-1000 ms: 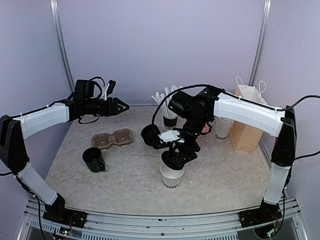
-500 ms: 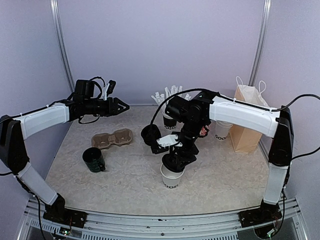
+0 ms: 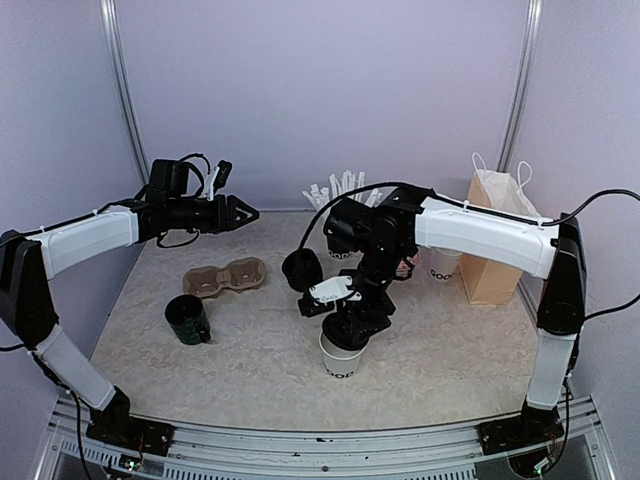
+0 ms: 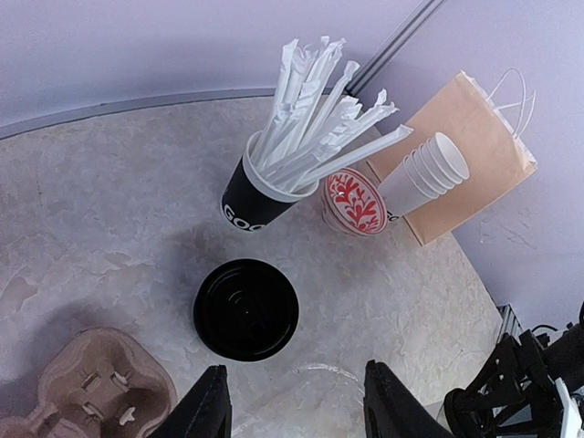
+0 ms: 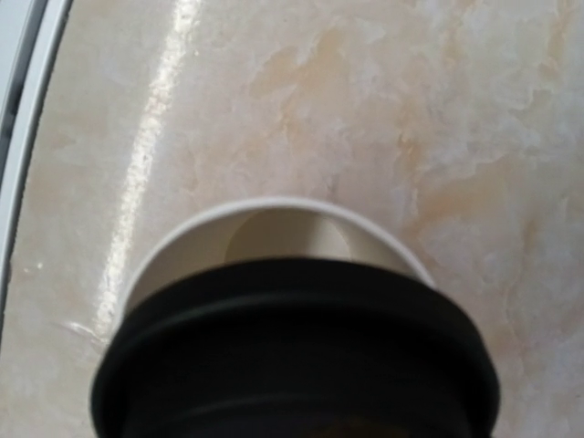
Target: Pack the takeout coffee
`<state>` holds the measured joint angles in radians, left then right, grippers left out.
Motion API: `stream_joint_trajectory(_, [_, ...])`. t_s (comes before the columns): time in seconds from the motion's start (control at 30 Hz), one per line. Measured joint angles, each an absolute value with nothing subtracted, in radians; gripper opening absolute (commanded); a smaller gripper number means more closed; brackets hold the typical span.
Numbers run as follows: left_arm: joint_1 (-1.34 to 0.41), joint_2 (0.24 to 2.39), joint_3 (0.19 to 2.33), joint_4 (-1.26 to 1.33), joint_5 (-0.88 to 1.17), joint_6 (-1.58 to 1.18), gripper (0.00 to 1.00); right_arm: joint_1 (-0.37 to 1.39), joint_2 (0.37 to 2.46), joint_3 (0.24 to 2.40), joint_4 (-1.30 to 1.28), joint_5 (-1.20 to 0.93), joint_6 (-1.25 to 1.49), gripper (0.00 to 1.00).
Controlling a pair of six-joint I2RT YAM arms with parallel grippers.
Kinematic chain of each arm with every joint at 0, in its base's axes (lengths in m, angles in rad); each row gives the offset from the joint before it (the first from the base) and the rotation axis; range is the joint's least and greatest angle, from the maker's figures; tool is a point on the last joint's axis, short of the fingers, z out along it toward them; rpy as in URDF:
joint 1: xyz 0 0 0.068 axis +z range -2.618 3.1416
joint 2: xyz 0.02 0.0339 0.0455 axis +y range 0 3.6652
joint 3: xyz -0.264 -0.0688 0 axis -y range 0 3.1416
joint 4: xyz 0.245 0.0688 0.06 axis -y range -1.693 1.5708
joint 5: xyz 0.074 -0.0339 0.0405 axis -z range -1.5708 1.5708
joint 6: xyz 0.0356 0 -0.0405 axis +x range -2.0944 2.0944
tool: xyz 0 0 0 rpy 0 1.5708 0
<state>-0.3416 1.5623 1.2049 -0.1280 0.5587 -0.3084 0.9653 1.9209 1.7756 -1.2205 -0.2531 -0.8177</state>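
Note:
The takeout coffee's white paper cup (image 3: 340, 360) stands near the table's front middle, its mouth uncovered at the near left side. My right gripper (image 3: 352, 322) hangs straight over it, shut on a flat black lid (image 5: 292, 351) that hides the far part of the rim. The lid hides the fingers in the right wrist view. Whether lid and rim touch I cannot tell. A stack of black lids stands on the table. My left gripper (image 3: 245, 212) (image 4: 297, 406) is held high at the back left, open, with nothing between its fingers.
A black cup of white straws (image 4: 255, 196) stands at the back, beside a red-patterned cup (image 4: 354, 201), a stack of white cups (image 3: 443, 262) and a brown paper bag (image 3: 495, 250). To the left are a cardboard cup carrier (image 3: 226, 276) and a dark green mug (image 3: 187, 319).
My right gripper has come down and slightly left with the lid, closer onto the white cup. The left arm has not moved.

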Motion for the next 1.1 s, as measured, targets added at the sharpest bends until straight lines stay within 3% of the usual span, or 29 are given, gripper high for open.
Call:
stream_joint_trajectory(0.53, [-0.342, 1.562, 1.205, -0.129, 0.564, -0.308, 0.50, 1.019, 1.947, 1.776, -1.201, -0.176, -0.768, 0.73])
stream_joint_trajectory(0.73, [-0.342, 1.563, 1.205, -0.129, 0.567, -0.308, 0.50, 1.023, 1.953, 1.776, -1.203, -0.180, -0.760, 0.90])
stream_joint_trajectory(1.1, [-0.368, 1.578, 1.209, -0.160, 0.548, -0.308, 0.50, 1.026, 1.930, 1.776, -1.205, -0.157, -0.744, 0.96])
